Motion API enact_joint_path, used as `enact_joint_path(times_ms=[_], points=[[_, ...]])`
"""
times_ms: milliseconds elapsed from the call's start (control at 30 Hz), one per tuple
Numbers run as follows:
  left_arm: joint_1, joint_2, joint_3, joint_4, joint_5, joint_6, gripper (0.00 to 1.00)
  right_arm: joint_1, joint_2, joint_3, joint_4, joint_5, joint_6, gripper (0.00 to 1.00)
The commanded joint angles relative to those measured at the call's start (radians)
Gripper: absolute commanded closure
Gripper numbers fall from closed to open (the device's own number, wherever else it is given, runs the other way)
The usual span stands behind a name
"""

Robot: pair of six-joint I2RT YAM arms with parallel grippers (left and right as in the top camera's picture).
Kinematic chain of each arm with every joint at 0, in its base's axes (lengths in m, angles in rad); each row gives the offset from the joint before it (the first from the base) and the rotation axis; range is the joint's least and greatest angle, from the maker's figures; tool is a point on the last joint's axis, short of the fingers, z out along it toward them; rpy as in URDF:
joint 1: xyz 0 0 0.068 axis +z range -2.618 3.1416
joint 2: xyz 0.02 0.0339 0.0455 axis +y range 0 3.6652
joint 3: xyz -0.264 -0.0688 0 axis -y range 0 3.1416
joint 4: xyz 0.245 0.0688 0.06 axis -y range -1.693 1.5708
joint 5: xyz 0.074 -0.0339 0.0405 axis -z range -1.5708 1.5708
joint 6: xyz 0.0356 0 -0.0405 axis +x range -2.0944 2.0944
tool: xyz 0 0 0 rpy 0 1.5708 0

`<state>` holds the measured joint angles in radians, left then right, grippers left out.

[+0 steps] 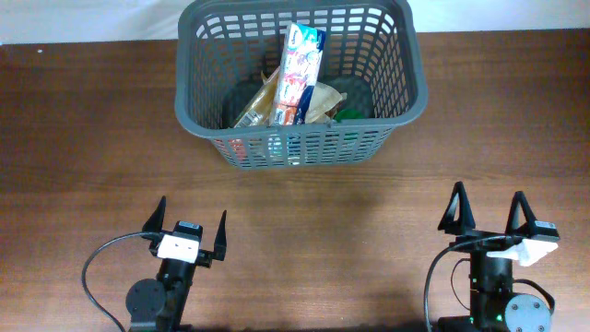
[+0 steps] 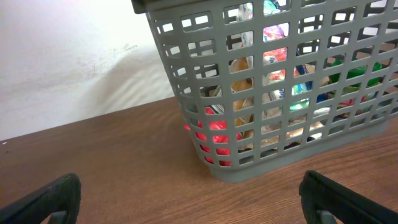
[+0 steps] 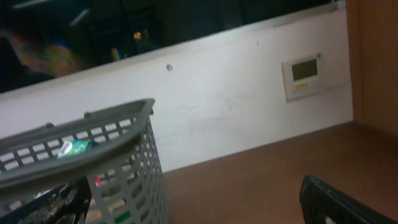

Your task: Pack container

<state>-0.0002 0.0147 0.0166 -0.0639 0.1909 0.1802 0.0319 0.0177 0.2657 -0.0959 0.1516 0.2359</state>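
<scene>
The dark grey slotted basket (image 1: 408, 85) stands at the back middle of the wooden table. It holds several groceries: a tall colourful packet (image 1: 300, 65), tan wrapped items and something green. The left wrist view shows the basket (image 2: 186, 109) from its near corner, with red, tan and green items behind the lattice. The right wrist view shows the basket's rim (image 3: 81, 134) at the left. My left gripper (image 1: 189, 224) is open and empty near the front left edge. My right gripper (image 1: 486, 209) is open and empty near the front right edge. Both are well short of the basket.
Bare brown tabletop (image 1: 92, 138) lies around the basket and between the arms. A white wall (image 3: 236, 106) with a small wall panel (image 3: 305, 76) runs behind the table's far edge.
</scene>
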Motion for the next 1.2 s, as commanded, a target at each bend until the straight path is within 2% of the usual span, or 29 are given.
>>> enact_joint_path(times_ms=[0, 367, 667, 1167], points=[[0.005, -0.009, -0.008, 0.000, -0.004, 0.016, 0.01, 0.007, -0.014, -0.022, 0.006, -0.009, 0.004, 0.01], [0.005, -0.009, -0.008, 0.000, -0.004, 0.016, 0.01, 0.006, -0.014, -0.083, 0.006, -0.009, 0.003, 0.01], [0.005, -0.009, -0.008, 0.000, -0.004, 0.016, 0.01, 0.006, -0.014, -0.146, 0.006, -0.103, -0.154, 0.01], [0.005, -0.009, -0.008, 0.000, -0.004, 0.016, 0.01, 0.005, -0.014, -0.226, 0.007, -0.127, -0.154, 0.01]])
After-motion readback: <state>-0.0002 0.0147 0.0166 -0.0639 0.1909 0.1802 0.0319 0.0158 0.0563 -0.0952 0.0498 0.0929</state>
